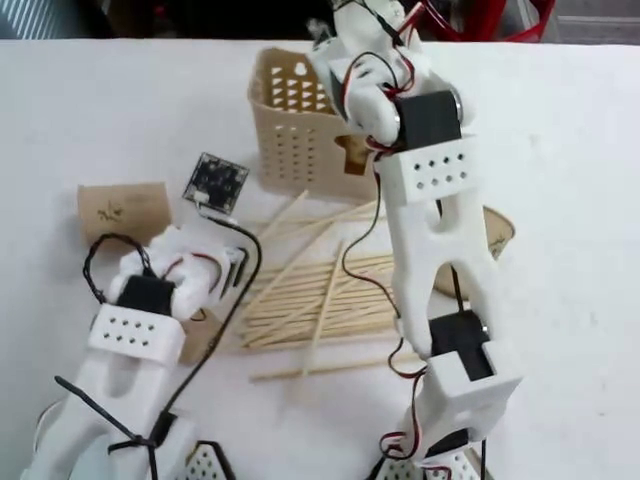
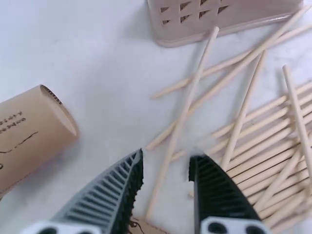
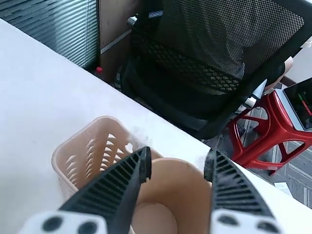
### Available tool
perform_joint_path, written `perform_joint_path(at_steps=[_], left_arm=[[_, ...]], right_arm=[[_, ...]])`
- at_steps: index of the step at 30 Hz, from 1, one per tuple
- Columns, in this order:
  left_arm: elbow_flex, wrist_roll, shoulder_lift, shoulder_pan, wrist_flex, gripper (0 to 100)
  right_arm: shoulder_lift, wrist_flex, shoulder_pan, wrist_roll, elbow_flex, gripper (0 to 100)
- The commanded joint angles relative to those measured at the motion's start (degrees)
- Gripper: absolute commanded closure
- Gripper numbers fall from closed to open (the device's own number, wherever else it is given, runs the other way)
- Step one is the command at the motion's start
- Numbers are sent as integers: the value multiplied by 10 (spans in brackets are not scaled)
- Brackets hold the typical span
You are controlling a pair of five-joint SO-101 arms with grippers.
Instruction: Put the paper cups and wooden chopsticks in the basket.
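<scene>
Two arms are stationed at the white table [image 1: 560, 150]. The right gripper [image 3: 178, 163] is positioned above the basket [image 3: 83, 156]. A paper cup [image 3: 170, 204] is standing below the open, empty ribbed fingers, with its open mouth turned toward the wrist camera. This cup is located inside the basket; whether it is touching the basket wall cannot be determined. The basket is stood upright near the far edge of the table.

The left gripper [image 2: 166, 160] is positioned low over the table with its fingers spread, and nothing is gripped. One loose chopstick [image 2: 180, 122] is seen lying on the table in line with the gap between the fingertips.

The wooden chopsticks [image 1: 320, 295] are scattered flat on the table in a loose pile between the arms, just in front of the basket. A second cup [image 1: 125, 210] is laid on its side at the left of the table, apart from the pile. A third cup [image 1: 500, 235] is partly hidden behind the right arm.
</scene>
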Motion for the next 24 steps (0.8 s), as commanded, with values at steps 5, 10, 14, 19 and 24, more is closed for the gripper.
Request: perform_joint_path(at_steps=[5, 10, 14, 19, 24], left_arm=[[-2, 4, -15, 7, -15, 835], [-2, 4, -15, 6, -15, 835], [-2, 4, -15, 5, -15, 835], [-2, 4, -15, 2, -16, 835], [-2, 4, -15, 2, -16, 835]], right_arm=[[-57, 48, 15, 4, -27, 814], [-133, 179, 100, 32, -22, 813], [-137, 283, 197, 142, -22, 812], [-86, 310, 323, 319, 25, 811], [10, 310, 359, 573, 109, 779]])
